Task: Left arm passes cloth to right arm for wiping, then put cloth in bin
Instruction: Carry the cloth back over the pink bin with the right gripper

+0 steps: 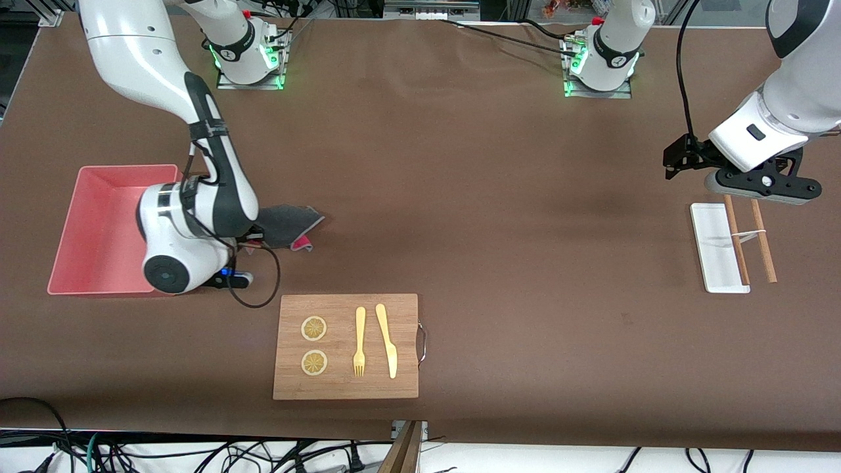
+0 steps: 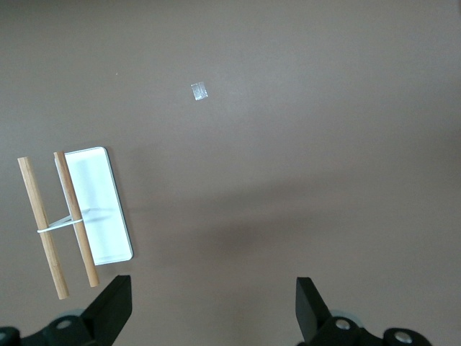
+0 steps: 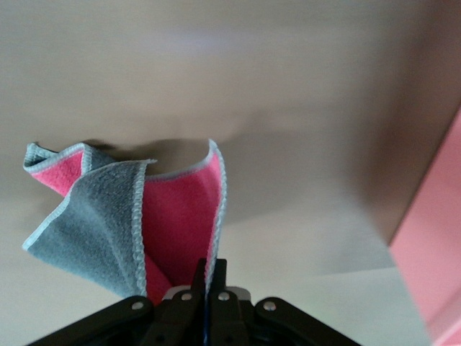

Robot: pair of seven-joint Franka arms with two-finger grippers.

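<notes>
Right pincer [image 3: 207,282] pinches cloth [image 1: 289,226] beside bin [image 1: 98,230]; lift clear over wall before release; left pincer [image 2: 214,308] open, waiting above tray [image 1: 713,246].

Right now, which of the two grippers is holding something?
The right gripper, beside the pink bin, is shut on the cloth. The left gripper is open and holds nothing, over bare table by the white tray.

cloth [image 1: 287,225] beside bin [image 1: 92,230], near board [image 1: 346,346]
</notes>
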